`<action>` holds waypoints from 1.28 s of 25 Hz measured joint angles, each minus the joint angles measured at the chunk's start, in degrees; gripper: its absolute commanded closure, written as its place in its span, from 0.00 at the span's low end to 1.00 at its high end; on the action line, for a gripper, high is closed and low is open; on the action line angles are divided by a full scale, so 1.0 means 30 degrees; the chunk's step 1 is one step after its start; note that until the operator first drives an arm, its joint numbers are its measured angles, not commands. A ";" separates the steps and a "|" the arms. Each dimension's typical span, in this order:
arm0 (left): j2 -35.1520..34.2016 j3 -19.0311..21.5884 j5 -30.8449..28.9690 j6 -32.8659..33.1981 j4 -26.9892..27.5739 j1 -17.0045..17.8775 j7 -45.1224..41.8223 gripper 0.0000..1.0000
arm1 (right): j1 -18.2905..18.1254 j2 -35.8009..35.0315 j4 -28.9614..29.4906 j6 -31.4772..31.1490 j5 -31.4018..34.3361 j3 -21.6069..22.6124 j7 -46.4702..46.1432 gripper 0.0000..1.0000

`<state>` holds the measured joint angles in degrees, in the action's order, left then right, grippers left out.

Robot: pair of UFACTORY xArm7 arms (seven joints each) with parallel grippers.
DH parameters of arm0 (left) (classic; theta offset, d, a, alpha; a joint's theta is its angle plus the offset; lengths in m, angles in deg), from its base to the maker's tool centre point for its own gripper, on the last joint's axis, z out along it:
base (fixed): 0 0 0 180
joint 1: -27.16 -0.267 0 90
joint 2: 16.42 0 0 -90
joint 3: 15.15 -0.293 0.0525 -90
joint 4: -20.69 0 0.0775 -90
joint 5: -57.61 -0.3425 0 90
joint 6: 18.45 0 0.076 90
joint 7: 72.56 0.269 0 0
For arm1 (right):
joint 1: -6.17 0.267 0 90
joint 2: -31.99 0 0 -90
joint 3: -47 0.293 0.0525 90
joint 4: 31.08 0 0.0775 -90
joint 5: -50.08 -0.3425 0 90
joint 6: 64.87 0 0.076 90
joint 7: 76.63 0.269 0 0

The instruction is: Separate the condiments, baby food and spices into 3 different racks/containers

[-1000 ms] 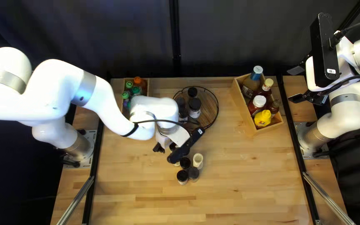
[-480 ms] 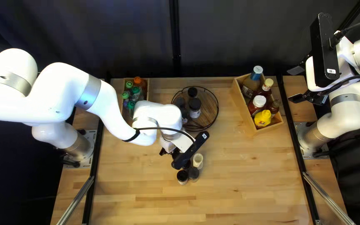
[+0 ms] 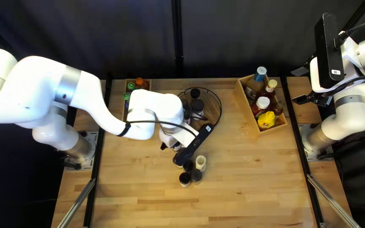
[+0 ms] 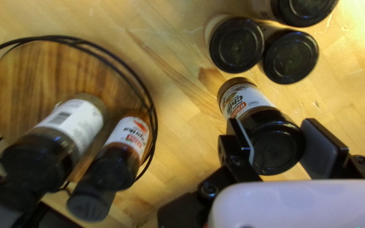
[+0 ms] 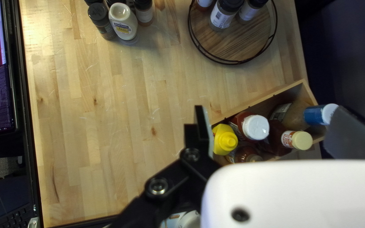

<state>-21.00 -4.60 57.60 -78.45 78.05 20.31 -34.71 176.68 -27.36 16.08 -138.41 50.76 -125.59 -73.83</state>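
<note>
A spice jar (image 4: 277, 141) is grasped upright by the left gripper (image 4: 274, 131), presumably to be grouped with the spices on the round rack (image 3: 211, 110), upper centre of the top left view. Condiments (image 3: 263, 102) are boxed separately, upper right; the right gripper (image 5: 271, 120) is spread, unloaded. The wooden tabletop (image 3: 241, 190) is backed by dark curtain (image 3: 229, 38).

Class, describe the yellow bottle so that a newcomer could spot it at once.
Find the wooden box at the right of the top left view. The yellow bottle stands at its near end, the only one there with body and cap both yellow.
</note>
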 measured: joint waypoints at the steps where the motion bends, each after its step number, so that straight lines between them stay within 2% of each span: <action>1: 0.0021 -0.0054 0.0007 -0.0596 0.0705 -0.0052 -0.0038 1.00 | 0.0000 0.0000 0.0000 0.0000 0.0000 0.0000 0.0000 0.00; 6: 0.1055 -0.0595 0.0135 -0.3405 0.5165 -0.0546 0.0008 1.00 | 0.0000 0.0000 0.0000 0.0000 0.0000 0.0000 0.0000 0.00; 10: 0.2669 -0.1212 0.0489 -0.3756 0.7499 -0.1182 0.0236 1.00 | 0.0000 0.0000 0.0000 0.0000 0.0000 0.0000 0.0000 0.00; 14: 0.4065 -0.1690 0.0834 -0.2285 0.8002 -0.1736 0.0189 1.00 | 0.0000 0.0000 0.0000 0.0000 0.0000 0.0000 0.0000 0.00; 22: 0.5880 -0.2207 0.1185 0.0927 0.7617 -0.2153 -0.0753 1.00 | 0.0000 0.0000 0.0000 0.0000 0.0000 0.0000 0.0000 0.00; 26: 0.6652 -0.2481 0.0787 0.1505 0.7673 -0.2184 -0.1196 1.00 | 0.0000 0.0000 0.0000 0.0000 0.0000 0.0000 0.0000 0.00; 32: 0.8108 -0.2732 0.0543 0.1501 0.8941 -0.2285 -0.1383 1.00 | 0.0000 0.0000 0.0000 0.0000 0.0000 0.0000 0.0000 0.00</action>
<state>3.32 -12.80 59.23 -73.94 104.87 13.45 -38.86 176.68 -27.36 16.08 -138.41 50.76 -125.59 -73.83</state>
